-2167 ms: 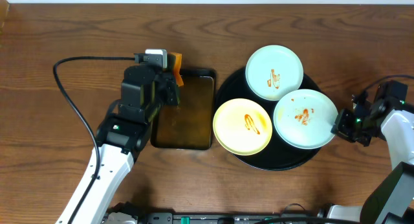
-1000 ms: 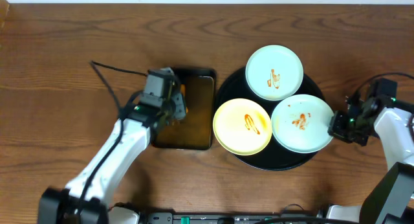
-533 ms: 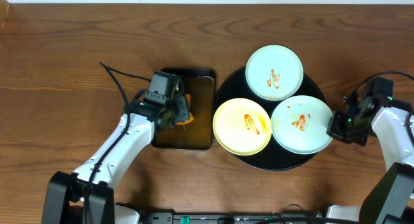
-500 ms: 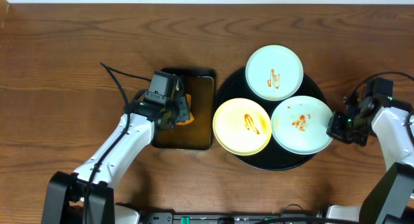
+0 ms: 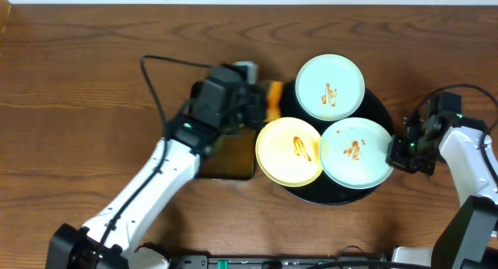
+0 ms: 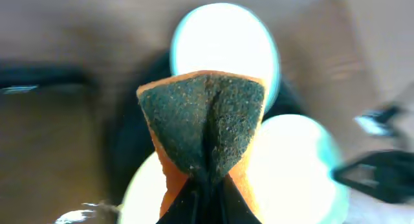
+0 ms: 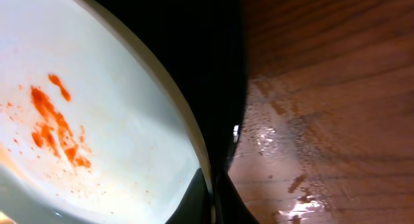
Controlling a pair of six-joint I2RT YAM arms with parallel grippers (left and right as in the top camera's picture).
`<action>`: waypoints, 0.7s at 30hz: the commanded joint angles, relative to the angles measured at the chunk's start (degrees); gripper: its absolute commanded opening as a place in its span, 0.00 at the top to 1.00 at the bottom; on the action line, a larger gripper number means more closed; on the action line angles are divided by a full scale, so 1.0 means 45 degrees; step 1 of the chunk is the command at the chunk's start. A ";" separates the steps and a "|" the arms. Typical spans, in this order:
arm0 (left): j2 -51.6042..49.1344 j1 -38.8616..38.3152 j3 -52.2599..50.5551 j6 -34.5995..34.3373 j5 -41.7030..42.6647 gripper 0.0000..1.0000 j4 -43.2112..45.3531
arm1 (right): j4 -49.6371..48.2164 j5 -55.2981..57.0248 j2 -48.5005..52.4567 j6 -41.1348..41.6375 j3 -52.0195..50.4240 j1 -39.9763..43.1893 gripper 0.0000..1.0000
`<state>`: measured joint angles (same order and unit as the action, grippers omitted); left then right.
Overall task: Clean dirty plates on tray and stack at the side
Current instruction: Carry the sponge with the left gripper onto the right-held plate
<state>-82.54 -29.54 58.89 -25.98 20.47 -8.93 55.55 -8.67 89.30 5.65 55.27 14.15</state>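
Three sauce-smeared plates lie on the round black tray (image 5: 373, 100): a mint plate (image 5: 330, 85) at the back, a cream-yellow plate (image 5: 289, 151) at the front left, and a mint plate (image 5: 356, 153) at the front right. My right gripper (image 5: 397, 151) is shut on the right rim of that front-right plate (image 7: 97, 120). My left gripper (image 5: 263, 103) is shut on an orange sponge (image 5: 272, 102) with a dark green scouring face (image 6: 204, 130), held above the tray's left edge, next to the yellow plate.
A dark rectangular pan (image 5: 233, 156) sits left of the tray, partly under my left arm. A black cable (image 5: 156, 75) loops over the table behind the left arm. Brown wood tabletop (image 5: 93, 129) surrounds everything; a wet patch shows by the tray rim (image 7: 278, 140).
My left gripper has lifted the sponge out of the pan and carried it right, to the tray's left edge. My right gripper has slid the front-right plate a little left.
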 commanded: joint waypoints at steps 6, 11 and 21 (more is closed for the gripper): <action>-0.2273 -0.2973 0.0160 -0.2958 0.0316 0.93 0.3565 | 0.0112 -0.0131 -0.0194 0.0121 0.0024 -0.0238 0.99; -0.3866 -0.4483 0.0160 -0.3696 0.0311 0.93 0.5960 | 0.0141 -0.0165 -0.0194 0.0121 0.0024 -0.0243 0.99; -0.5469 -0.5969 0.0160 -0.4206 0.0204 0.93 0.8136 | 0.0758 0.0015 -0.0189 0.0447 0.0024 -0.0267 0.99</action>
<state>-105.82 -55.99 58.96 -43.59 21.12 26.37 58.83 -8.99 89.30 6.33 55.27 13.37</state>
